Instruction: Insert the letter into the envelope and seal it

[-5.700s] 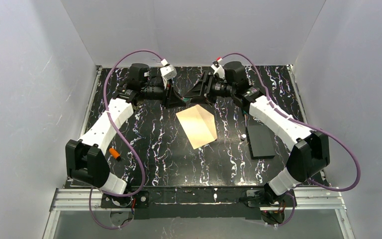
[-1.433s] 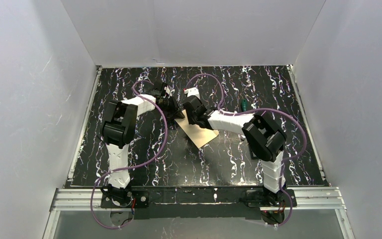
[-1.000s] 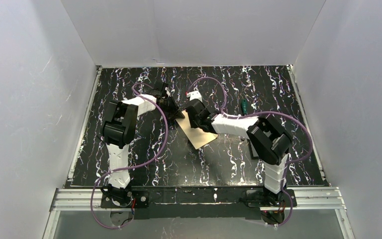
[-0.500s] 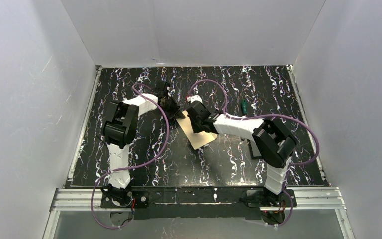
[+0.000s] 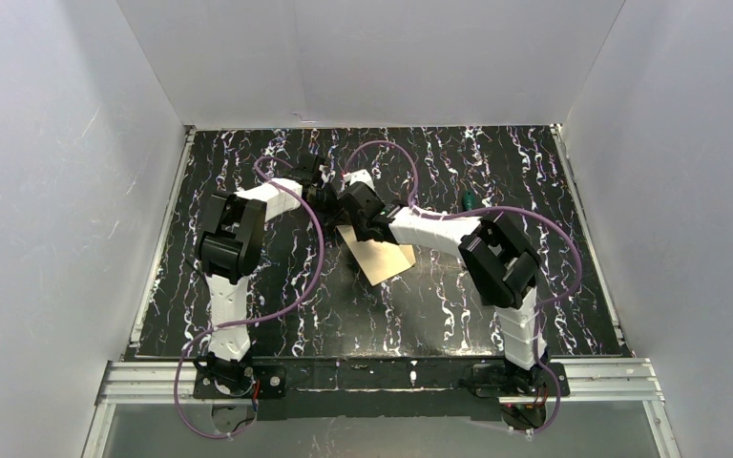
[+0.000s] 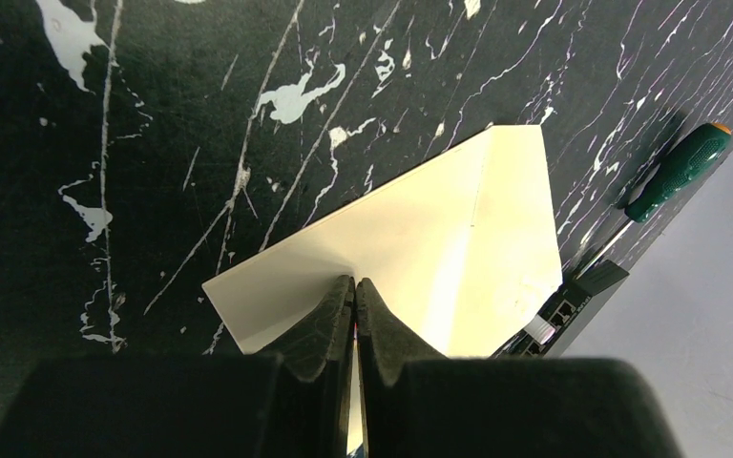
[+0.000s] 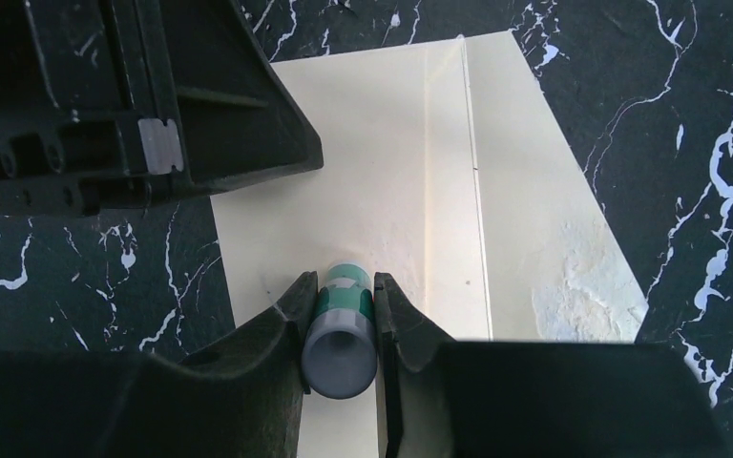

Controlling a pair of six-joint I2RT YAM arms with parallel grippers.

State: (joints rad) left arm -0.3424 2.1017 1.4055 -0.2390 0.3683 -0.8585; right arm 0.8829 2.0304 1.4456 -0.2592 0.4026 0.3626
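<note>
- The envelope (image 6: 439, 258), lying on the table (image 5: 420, 315), is pressed down from above by the left end effector (image 6: 354, 286).
- A glue stick (image 7: 341, 343) is gripped above it by the right end effector (image 7: 343, 284), both arms angled inward.

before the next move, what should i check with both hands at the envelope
1. Left hand pressing on the envelope: ok, the closed fingers rest on top of it.
2. Right hand gripping the teal-banded stick: ok, it is clamped between the fingers.
3. Stick tip touching the paper: cannot tell, the tip is hidden.
4. Letter inside the envelope: cannot tell, no separate sheet shows.
5. Hands apart from each other: ok, there is a gap between them in the right wrist view.
6. Screwdriver clear of the envelope: ok, it lies apart beside it.
</note>
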